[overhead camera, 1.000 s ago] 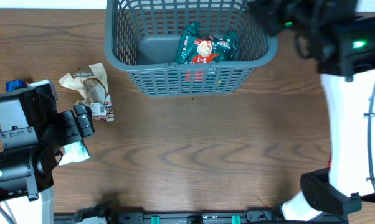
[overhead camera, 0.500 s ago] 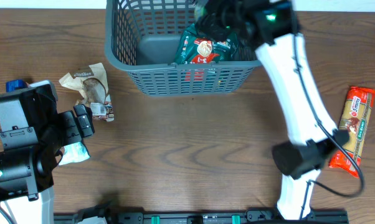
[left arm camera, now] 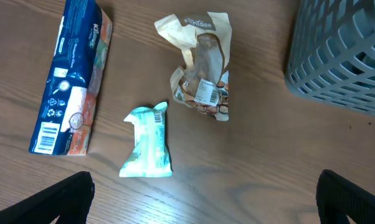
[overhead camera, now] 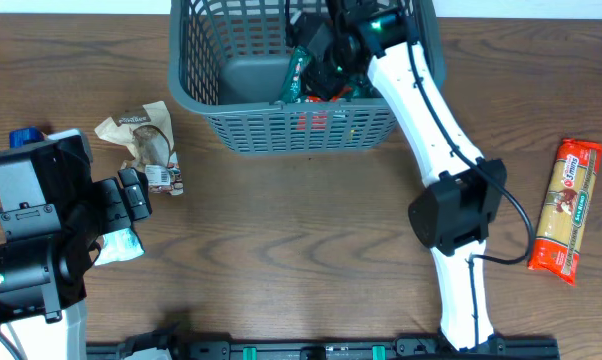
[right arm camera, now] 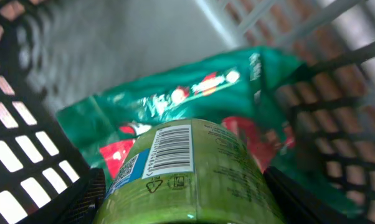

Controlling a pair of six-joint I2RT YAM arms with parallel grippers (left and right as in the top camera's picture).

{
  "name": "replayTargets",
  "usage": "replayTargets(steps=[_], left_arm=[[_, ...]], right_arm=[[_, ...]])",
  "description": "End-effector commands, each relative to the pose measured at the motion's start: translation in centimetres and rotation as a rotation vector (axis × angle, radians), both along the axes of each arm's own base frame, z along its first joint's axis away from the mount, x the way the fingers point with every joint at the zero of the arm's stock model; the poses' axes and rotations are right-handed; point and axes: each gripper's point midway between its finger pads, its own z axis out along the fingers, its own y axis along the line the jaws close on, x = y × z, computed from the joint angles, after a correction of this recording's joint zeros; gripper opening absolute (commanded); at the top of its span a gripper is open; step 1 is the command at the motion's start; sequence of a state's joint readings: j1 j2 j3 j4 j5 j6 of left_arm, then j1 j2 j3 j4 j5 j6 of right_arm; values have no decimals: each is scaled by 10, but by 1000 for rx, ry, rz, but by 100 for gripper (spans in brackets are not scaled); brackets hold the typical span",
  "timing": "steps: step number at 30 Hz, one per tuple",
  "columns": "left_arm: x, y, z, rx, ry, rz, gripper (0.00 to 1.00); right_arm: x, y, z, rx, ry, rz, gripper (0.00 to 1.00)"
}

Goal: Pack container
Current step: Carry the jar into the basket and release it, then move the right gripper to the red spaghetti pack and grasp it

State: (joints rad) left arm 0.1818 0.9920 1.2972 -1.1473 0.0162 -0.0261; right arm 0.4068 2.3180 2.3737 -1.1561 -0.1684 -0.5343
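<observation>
Two arms over a wood-grain desk. The container, dark grey plastic with slotted lattice walls, a solid floor and a thick rim, sits at top centre of the overhead view. Its corner also shows at the upper right of the left wrist view.

The right end effector reaches down inside the container near its right wall. In the right wrist view it is closed on a glossy green can, rounded, with a white barcode panel. Below that lies a crinkled teal and red foil packet on the smooth grey floor. Lattice walls crowd both sides of that view, so there is little room there.

The left end effector is spread wide with nothing between its fingers. It hangs over the lower left of the overhead view.

On the desk left of the container we note:
- a crumpled tan packet, near the container wall but apart from it
- a small mint packet
- a long blue box

At far right lies a long orange pasta packet, well apart from the rest. The middle of the desk is open.
</observation>
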Motion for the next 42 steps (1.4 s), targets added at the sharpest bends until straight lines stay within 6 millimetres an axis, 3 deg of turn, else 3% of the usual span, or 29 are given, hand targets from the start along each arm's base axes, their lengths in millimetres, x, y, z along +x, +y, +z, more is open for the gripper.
replayTargets(steps=[1,5,8,10,14,16,17,19,21,25,29,31,36,42], left_arm=[[-1,1,3,5,-5,1,98],[-1,1,3,5,-5,1,98],[-1,1,3,5,-5,1,99],[-1,1,3,6,-5,0,99],[-1,1,3,6,-5,0,99],[-1,1,3,6,-5,0,99],[-1,1,3,6,-5,0,98],[-1,1,3,6,-5,0,99],[-1,1,3,6,-5,0,99],[-1,1,3,6,-5,0,99],[-1,1,3,6,-6,0,99],[-1,1,3,6,-5,0,99],[-1,1,2,5,-5,0,99],[-2,1,2,5,-2,0,99]], right_arm=[[-2,5,7,32,6,-9,56],[-3,4,18,45,-9,-18,70],[-3,3,43,84,-44,-59,78],[-2,0,72,123,-95,-85,82],[-5,-19,154,213,-249,-140,90],[-5,-43,191,253,-314,-244,94],[-4,-63,208,274,-340,-356,94],[-5,-111,230,318,-361,-593,95],[-14,-166,238,350,-343,-844,99],[-62,-279,223,349,-228,-1345,99],[-117,-355,200,282,-98,-1639,99],[-139,-382,191,243,-51,-1728,99],[-171,-425,166,199,51,-1803,99],[-233,-461,91,51,352,-1873,99]])
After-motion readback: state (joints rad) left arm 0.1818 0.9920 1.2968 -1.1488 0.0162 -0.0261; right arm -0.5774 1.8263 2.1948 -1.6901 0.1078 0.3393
